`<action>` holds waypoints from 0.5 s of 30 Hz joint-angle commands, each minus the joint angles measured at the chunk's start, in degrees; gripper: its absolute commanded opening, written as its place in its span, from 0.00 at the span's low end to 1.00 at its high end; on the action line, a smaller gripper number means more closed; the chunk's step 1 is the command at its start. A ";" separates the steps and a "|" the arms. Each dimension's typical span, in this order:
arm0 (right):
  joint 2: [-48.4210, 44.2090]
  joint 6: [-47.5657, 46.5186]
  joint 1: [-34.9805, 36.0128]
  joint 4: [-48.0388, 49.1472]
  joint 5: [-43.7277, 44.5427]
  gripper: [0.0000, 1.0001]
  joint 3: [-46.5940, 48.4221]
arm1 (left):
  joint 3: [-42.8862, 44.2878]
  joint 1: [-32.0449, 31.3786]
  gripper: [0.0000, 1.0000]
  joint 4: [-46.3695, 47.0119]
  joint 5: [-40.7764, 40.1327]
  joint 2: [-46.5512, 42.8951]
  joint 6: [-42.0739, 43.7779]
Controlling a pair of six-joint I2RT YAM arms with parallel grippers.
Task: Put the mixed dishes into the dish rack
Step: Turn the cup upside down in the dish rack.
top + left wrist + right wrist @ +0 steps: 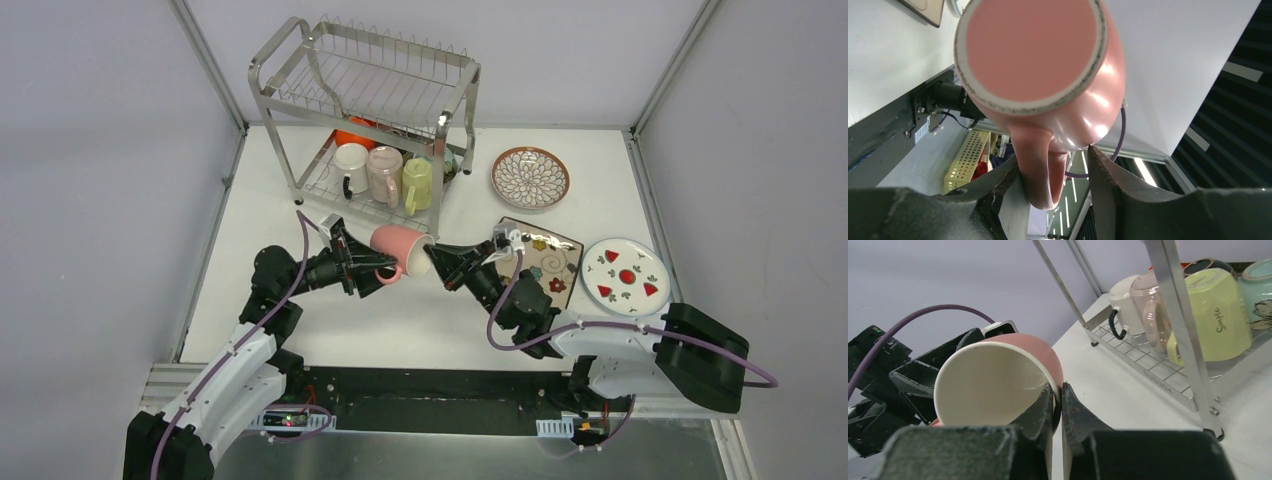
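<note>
A pink mug [400,245] hangs on its side in the air in front of the dish rack [370,80]. My right gripper [437,258] is shut on its rim [1058,387], one finger inside the cream interior [988,385]. My left gripper [372,262] is at the mug's base end; its jaws stand open around the handle [1040,175], with a gap on one side. The lower shelf holds a white mug [351,160], a pale pink mug [384,172], a yellow-green mug [417,182], an orange bowl [355,130] and a mint bowl [1258,285].
A brown-rimmed petal-pattern plate [530,177] lies right of the rack. A square floral plate [548,262] lies under the right arm, and a white red-marked plate [626,274] is further right. The rack's front post [1178,315] stands close to my right gripper. The upper shelf is bare.
</note>
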 commanded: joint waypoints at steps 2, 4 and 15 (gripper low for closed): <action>1.64 3.79 0.74 9.96 -8.17 0.00 0.92 | 0.40 -0.49 0.41 8.89 -3.33 -2.48 -4.33; 2.60 3.82 0.72 10.09 -9.78 0.00 0.92 | 0.40 -0.50 0.40 10.23 -3.36 -2.48 -5.33; 7.07 3.11 0.73 10.08 -12.78 0.00 0.24 | 0.17 -0.49 0.32 11.08 -2.86 -3.67 -6.21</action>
